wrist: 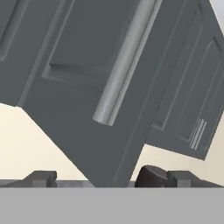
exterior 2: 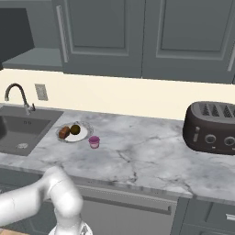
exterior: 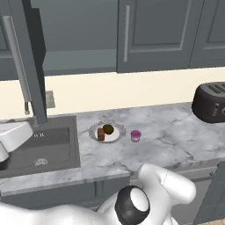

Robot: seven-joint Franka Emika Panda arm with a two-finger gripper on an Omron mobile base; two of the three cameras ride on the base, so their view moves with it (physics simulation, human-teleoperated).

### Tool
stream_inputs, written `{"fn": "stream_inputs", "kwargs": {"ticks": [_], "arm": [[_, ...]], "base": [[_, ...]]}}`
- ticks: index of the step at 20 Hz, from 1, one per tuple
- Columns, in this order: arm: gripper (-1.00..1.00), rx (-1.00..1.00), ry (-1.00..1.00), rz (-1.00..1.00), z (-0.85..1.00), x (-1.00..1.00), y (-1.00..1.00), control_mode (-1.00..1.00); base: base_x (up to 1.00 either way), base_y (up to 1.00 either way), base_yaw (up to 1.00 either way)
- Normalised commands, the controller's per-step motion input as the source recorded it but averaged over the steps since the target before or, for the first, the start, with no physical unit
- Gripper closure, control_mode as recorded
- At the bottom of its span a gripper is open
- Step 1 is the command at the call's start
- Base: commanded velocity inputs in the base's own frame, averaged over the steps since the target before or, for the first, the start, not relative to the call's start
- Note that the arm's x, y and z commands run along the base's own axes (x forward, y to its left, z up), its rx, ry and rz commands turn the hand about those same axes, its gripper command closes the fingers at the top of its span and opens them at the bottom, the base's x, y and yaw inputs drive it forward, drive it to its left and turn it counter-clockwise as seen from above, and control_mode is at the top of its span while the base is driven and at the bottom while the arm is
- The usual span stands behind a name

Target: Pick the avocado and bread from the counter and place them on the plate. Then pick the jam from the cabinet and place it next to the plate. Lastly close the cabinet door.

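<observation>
The plate (exterior: 119, 132) lies on the marble counter (exterior: 167, 132) just right of the sink. On it rest the dark avocado (exterior: 108, 128) and the reddish-brown bread (exterior: 101, 134). The pink jam (exterior: 136, 136) stands on the counter just right of the plate, apart from it. The upper cabinet door (exterior: 28, 57) hangs open at the left, its bar handle (wrist: 124, 61) close in the hand view. My gripper (wrist: 97, 177) is open, and the door's lower corner shows between its fingertips (wrist: 153, 174). From the right base view the plate (exterior 2: 85, 130), avocado (exterior 2: 75, 129), bread (exterior 2: 64, 132) and jam (exterior 2: 94, 142) sit the same way.
A dark sink (exterior 2: 18, 128) with a curved faucet (exterior 2: 16, 94) lies left of the plate. A black toaster (exterior 2: 211, 126) stands at the counter's right end. The open cabinet's grey shelf (exterior 2: 32, 58) shows above the sink, with closed doors (exterior 2: 183, 36) to its right.
</observation>
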Motion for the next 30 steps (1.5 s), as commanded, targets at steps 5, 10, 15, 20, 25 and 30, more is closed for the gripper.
{"fn": "stream_inputs", "kwargs": {"ticks": [5,10,15,20,25,30], "arm": [[-1.0,0.0,-0.05,0.0,-0.19,0.42,0.41,-1.0],[-1.0,0.0,-0.03,-0.03,-0.02,0.46,0.16,-1.0],[-1.0,0.0,0.0,-0.07,0.0,0.56,-0.02,-1.0],[-1.0,0.0,0.02,-0.1,0.06,0.32,-0.27,-1.0],[-1.0,0.0,0.05,-0.14,0.15,0.12,-0.66,-1.0],[-1.0,0.0,0.05,-0.13,0.09,0.15,-0.83,-1.0]], "base": [[0.0,0.0,0.0],[0.0,0.0,0.0],[0.0,0.0,0.0],[0.0,0.0,0.0],[0.0,0.0,0.0],[0.0,0.0,0.0]]}}
